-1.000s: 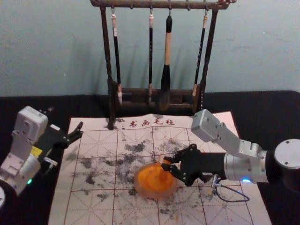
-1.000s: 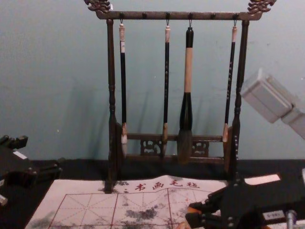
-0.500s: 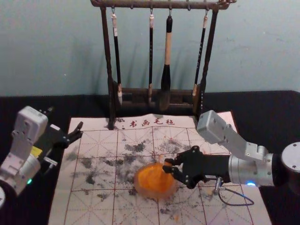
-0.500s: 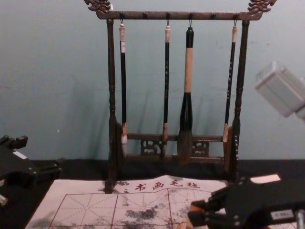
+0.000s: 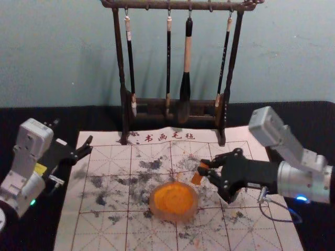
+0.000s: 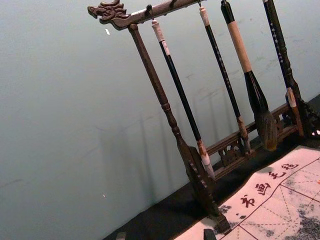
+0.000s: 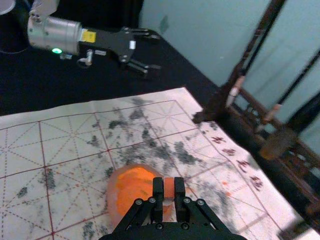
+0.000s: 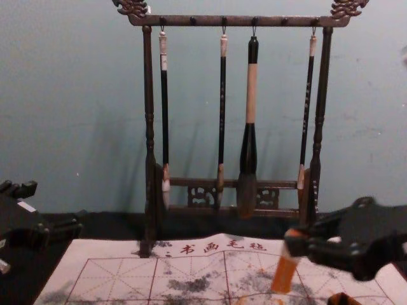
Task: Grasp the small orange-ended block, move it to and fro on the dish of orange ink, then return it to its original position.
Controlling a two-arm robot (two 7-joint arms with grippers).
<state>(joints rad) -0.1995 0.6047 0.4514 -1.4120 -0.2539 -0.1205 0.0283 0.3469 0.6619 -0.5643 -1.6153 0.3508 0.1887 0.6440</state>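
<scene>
Orange-ended block (image 5: 197, 179), one, clamped by right gripper (image 5: 203, 168), centre-right; one dish (image 5: 153, 202), lower centre; four brushes (image 5: 187, 55), upper centre; left gripper (image 5: 73, 132), apart, left.

The mat (image 5: 104, 138) reads 书画毛毡 in red along its far edge. Slim brush handles (image 8: 222, 114) carry white characters too small to read.

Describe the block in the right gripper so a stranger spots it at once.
Before the dark brush rack lies a gridded mat bearing a round dish of orange ink. Near that dish, the right gripper pinches the block: slim, straight-sided, orange-ended with a pale middle, unlike the round dish.
</scene>
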